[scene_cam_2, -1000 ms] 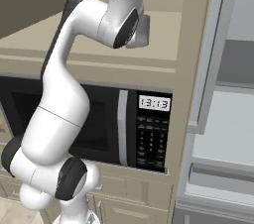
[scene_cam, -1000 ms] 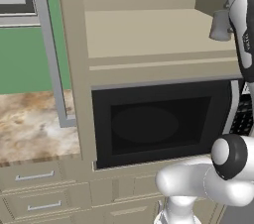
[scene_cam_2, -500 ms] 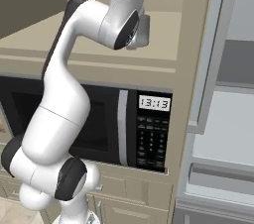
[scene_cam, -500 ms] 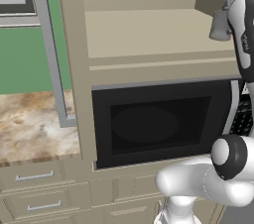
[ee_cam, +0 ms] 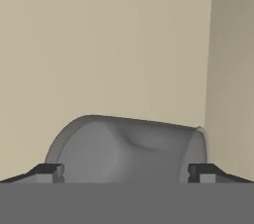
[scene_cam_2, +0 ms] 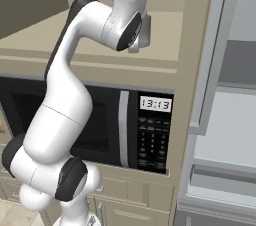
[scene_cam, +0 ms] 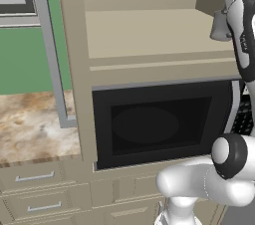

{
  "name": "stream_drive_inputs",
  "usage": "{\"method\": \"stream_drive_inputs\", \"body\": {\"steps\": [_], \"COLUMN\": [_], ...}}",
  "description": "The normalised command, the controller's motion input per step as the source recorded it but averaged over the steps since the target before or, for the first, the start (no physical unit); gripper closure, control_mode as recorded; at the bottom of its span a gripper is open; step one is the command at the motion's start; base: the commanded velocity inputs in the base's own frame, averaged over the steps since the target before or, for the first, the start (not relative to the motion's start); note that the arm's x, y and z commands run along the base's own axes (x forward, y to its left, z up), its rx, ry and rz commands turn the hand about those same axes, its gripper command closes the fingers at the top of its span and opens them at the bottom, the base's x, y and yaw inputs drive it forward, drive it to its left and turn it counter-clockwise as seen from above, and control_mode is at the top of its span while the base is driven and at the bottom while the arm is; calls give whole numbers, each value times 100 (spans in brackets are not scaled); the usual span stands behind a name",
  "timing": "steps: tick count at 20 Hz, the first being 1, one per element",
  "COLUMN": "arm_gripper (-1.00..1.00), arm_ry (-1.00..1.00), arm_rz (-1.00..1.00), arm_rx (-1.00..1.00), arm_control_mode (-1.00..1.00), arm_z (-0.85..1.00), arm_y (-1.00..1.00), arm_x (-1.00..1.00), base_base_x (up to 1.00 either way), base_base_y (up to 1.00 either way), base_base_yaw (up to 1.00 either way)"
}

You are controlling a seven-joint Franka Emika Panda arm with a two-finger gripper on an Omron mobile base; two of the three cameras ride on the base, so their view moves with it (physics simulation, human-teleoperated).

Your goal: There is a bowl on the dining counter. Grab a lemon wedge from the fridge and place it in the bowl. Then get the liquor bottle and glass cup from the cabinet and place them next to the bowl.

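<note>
The glass cup (ee_cam: 129, 151), grey and translucent, stands on the shelf of the open cabinet (scene_cam: 149, 30) above the microwave. In the hand view it appears sideways and fills the span between my fingertips (ee_cam: 49, 172). My gripper (ee_cam: 126, 172) is open, with one finger on each side of the cup's width and the cup just beyond the tips. In both base views the arm's wrist (scene_cam_2: 125, 20) reaches up into the cabinet opening. The bowl, the lemon wedge and the liquor bottle are out of view.
A black microwave (scene_cam: 154, 122) with a keypad (scene_cam_2: 152, 137) sits under the cabinet shelf. A marble counter (scene_cam: 30, 124) with drawers lies to the left. The steel fridge front (scene_cam_2: 225, 120) with a long handle stands to the right.
</note>
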Motion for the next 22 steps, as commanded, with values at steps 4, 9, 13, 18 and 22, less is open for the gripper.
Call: {"method": "stream_drive_inputs", "body": {"steps": [4,9,13,18,22], "arm_gripper": [-100,-100,-100,-100,-100], "arm_ry": [5,5,4,4,4], "arm_rz": [1,1,2,4,4], "arm_rx": [0,0,0,0,0], "arm_control_mode": [-100,-100,-100,-100,-100], "arm_z": [-10,-10,-12,-15,-17], "arm_y": [-6,-8,-9,-6,-1], "arm_x": [5,2,0,0,0], "base_base_x": [0,0,0,0,0], "base_base_y": [0,0,0,0,0], "base_base_yaw": [0,0,0,0,0]}}
